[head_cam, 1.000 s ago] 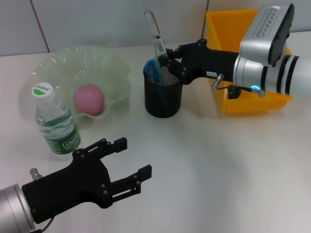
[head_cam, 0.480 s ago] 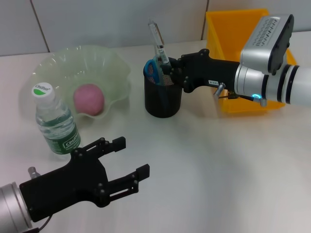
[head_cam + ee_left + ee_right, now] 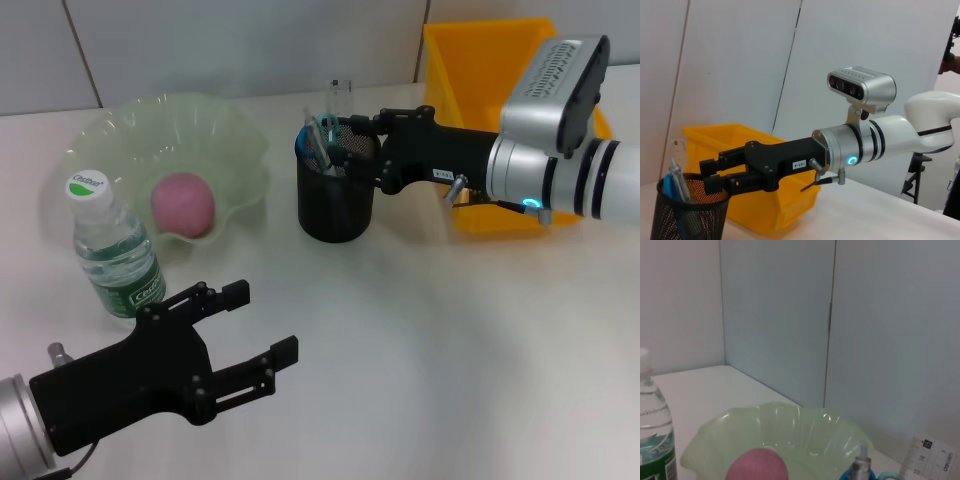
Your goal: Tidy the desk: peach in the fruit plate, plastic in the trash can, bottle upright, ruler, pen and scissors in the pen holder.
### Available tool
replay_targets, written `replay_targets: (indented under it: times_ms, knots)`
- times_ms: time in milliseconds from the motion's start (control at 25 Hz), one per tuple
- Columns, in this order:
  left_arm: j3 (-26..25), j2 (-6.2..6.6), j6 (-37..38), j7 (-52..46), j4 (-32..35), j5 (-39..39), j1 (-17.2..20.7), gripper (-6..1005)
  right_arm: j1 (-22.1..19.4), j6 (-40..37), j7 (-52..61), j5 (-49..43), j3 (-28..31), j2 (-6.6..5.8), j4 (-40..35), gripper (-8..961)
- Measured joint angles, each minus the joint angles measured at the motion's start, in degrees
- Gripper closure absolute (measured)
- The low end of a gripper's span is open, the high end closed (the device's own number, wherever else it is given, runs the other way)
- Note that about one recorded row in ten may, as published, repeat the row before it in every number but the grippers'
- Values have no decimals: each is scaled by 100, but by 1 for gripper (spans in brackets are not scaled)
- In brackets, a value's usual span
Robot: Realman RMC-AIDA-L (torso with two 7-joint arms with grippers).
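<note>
Head view: right gripper (image 3: 352, 150) sits at the rim of the black mesh pen holder (image 3: 335, 200), toward the far edge of the counter, about mid-width. Its jaws stand slightly parted and grip nothing; the clear ruler (image 3: 341, 103) stands free in the holder, long axis near vertical, leaning toward the far edge, just beside the fingertips on the side away from the arm. Blue-handled scissors (image 3: 318, 137) and what looks like a pen, too slim to confirm, share the holder. In the left wrist view the same gripper (image 3: 710, 175) shows both fingers stacked and apart over the mesh rim (image 3: 690, 187), with the ruler top (image 3: 680, 150) beyond them. Key relation: the ruler lies directly ahead of the right fingertips, so a clean retreat would run back along the arm's own line, toward the right edge, without sweeping sideways into the upright stems. Left gripper (image 3: 240, 335) hovers open and empty over the near left corner, well apart from the holder; the right arm is the nearer one by far. Peach (image 3: 183, 204) rests in the green fruit plate (image 3: 230, 130) at the far left; bottle (image 3: 112, 250) stands upright beside it. Yellow trash can (image 3: 470, 60) sits at the far right corner; contents not visible. Judgement: tidy appears essentially complete.
</note>
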Motion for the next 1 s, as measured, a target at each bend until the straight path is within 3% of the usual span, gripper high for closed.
replay_targets:
  times_ms: [200,440,560,760,1000]
  knots:
    - [-132,-1,123,-31,0,0,-19,188,-315,-565,132,525,16,-24,-304,510]
    - [-444,3,470,-518,9,308,-262,188,-1193,-1699,1444,713,128,-179,-1456,438]
    - [-667,2,694,-854,3,497,-458,188,-1506,-2313,2122,675,339,-357,-1783,437]
    - [-1215,-2,1287,-1472,-4,807,-830,188,-1686,-3263,2918,112,892,-812,-1706,279]
    - [-1651,1,1713,-1751,-82,903,-1064,188,-1637,-4158,3171,-702,1724,-1066,-1434,231]
